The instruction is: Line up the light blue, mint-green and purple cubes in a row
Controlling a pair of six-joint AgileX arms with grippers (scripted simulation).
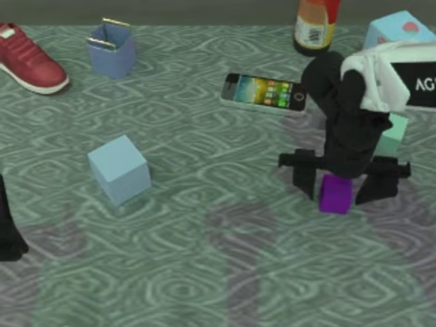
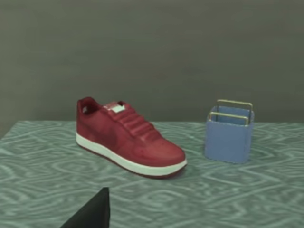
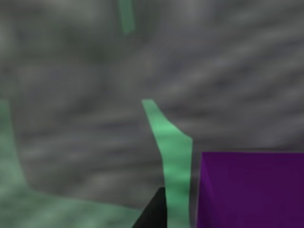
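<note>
Your right gripper (image 1: 336, 185) sits low over the bench (image 1: 204, 272) at about four o'clock from the centre of the top view; its jaws stand spread, one dark finger on each side of the purple cube (image 1: 336, 194), which rests on the bench between them; you cannot tell from the top view whether the fingers touch it, and in the right wrist view the purple cube (image 3: 251, 190) shows beside one dark fingertip (image 3: 154, 211) with a sliver of bench between them; the mint-green cube (image 1: 394, 135) lies just beyond the right arm at two o'clock from the purple cube, partly hidden by the arm; the light blue cube (image 1: 120, 169) stands well apart at nine o'clock, left of centre; your left gripper (image 1: 8, 235) is parked at the left edge, and you cannot tell how its jaws stand; around the far side you have a red shoe (image 1: 27, 58) at ten o'clock, a blue basket (image 1: 112, 51) near it, a phone (image 1: 264, 92) lying flat at one o'clock, a bottle (image 1: 315, 26) beyond the phone, and a pale blue box (image 1: 398, 30) at the far right corner; the left wrist view shows the red shoe (image 2: 126, 137) and the blue basket (image 2: 229, 137) side by side, apart.
</note>
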